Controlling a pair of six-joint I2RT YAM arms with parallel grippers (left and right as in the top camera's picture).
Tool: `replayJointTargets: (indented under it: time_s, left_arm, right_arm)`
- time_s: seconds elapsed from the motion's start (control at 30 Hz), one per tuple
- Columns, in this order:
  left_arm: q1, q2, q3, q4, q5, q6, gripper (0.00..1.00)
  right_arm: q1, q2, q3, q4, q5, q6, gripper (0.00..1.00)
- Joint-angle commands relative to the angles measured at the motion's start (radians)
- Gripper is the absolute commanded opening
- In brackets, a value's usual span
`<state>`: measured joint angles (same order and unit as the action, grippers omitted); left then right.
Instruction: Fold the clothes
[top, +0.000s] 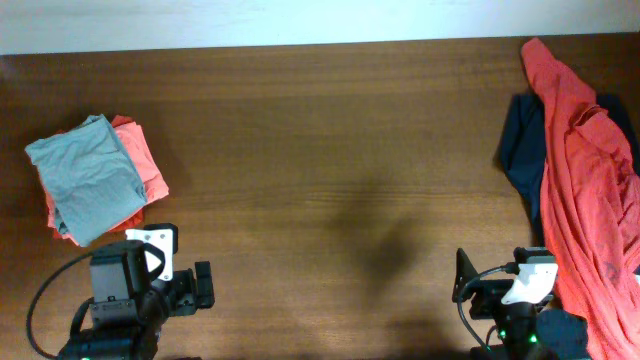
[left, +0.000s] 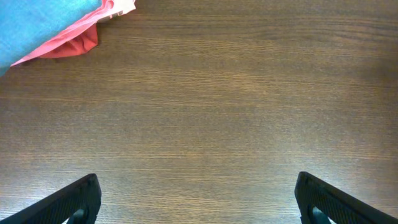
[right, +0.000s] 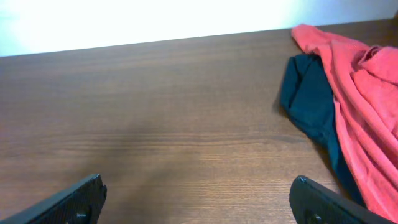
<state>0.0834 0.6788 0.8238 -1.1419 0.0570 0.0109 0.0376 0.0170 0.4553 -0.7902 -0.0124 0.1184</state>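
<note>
A folded pale grey-blue T-shirt (top: 88, 176) lies on top of a folded coral-red tee (top: 145, 165) at the left of the table; the left wrist view catches their corner, grey-blue (left: 43, 22) over coral (left: 71, 45). At the right edge a crumpled coral-red tee (top: 585, 180) drapes over a navy piece (top: 520, 150), also seen from the right wrist as coral (right: 360, 87) and navy (right: 308, 93). My left gripper (left: 198, 199) is open over bare wood near the front left. My right gripper (right: 198, 199) is open near the front right, left of the crumpled pile.
The brown wooden table (top: 330, 170) stretches between the two piles. Its far edge meets a white wall (top: 300, 20). Both arm bases stand at the front edge, the left one (top: 130, 290) and the right one (top: 510, 300).
</note>
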Motion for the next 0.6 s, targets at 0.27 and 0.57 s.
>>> replayJointTargets:
  time_s: [0.27,0.57]
  left_arm:
    - [-0.003,-0.005,-0.007,-0.001,0.01,0.002,0.99]
    - [-0.003,-0.005,-0.007,-0.001,0.01,0.002,0.99]
  right_arm:
    - [-0.085,-0.013,-0.183,0.27,-0.123,-0.171,0.99]
    - [-0.085,-0.014,-0.439,0.777,-0.155,-0.19,0.99]
